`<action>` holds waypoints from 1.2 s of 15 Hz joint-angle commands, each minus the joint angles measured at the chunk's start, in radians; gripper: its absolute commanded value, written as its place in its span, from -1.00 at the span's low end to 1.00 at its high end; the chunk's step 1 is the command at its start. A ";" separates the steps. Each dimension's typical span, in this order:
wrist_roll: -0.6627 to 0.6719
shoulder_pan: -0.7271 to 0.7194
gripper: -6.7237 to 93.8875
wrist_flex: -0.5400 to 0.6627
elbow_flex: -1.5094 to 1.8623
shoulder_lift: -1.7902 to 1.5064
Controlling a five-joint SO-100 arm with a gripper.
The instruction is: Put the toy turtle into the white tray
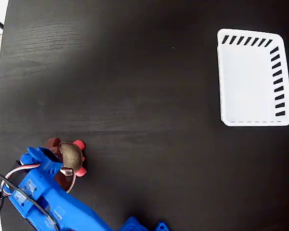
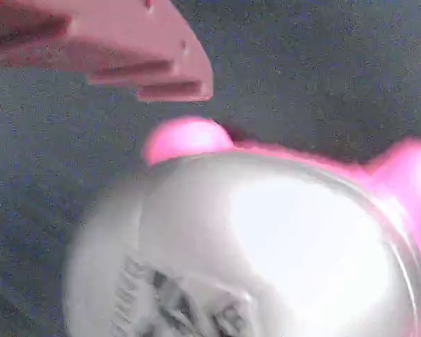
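One toy turtle [image 1: 71, 157] sits near the lower left of the dark tabletop [image 1: 135, 96] in the fixed view. Its shell is a smooth dome, tan-beige and glossy enough to catch a pale highlight, and red-pink feet poke out around the rim at the upper right and lower right. In the wrist view the turtle [image 2: 266, 239] fills most of the picture: the shell looks whitish under the glare, with bright pink lumps showing past its upper edge and at the right.

A dark printed mark lies low on the shell in the wrist view, but it is blurred and cannot be read. No other writing is legible in either view.

The blue arm [image 1: 48, 197] comes in from the bottom left, and its gripper [image 1: 62, 159] is at the turtle, with brown parts against the shell's left side. Whether the gripper is clamped on the turtle or merely spread around it cannot be told. In the wrist view one finger [image 2: 126, 49] shows at the upper left, above the shell and apart from it; the other is out of sight.

One white tray [image 1: 254, 79] lies at the upper right of the tabletop, well apart from the turtle. It is rectangular with rounded corners, and dark slanted slots run along its top and right walls.
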State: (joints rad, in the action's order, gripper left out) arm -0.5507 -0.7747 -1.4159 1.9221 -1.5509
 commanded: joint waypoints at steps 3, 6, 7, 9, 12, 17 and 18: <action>-0.034 -0.023 0.31 0.031 0.017 -0.017; -0.041 -0.023 0.31 0.058 0.032 -0.009; -0.043 -0.021 0.31 0.063 0.034 -0.006; -0.044 -0.015 0.31 0.066 0.034 -0.005; -0.048 -0.009 0.20 0.098 0.048 0.006; -0.060 0.002 -0.58 0.118 0.054 0.014; -0.061 0.005 -0.74 0.118 0.052 0.014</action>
State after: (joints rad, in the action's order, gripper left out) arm -0.5921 -0.7624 -1.2931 1.9727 -1.5202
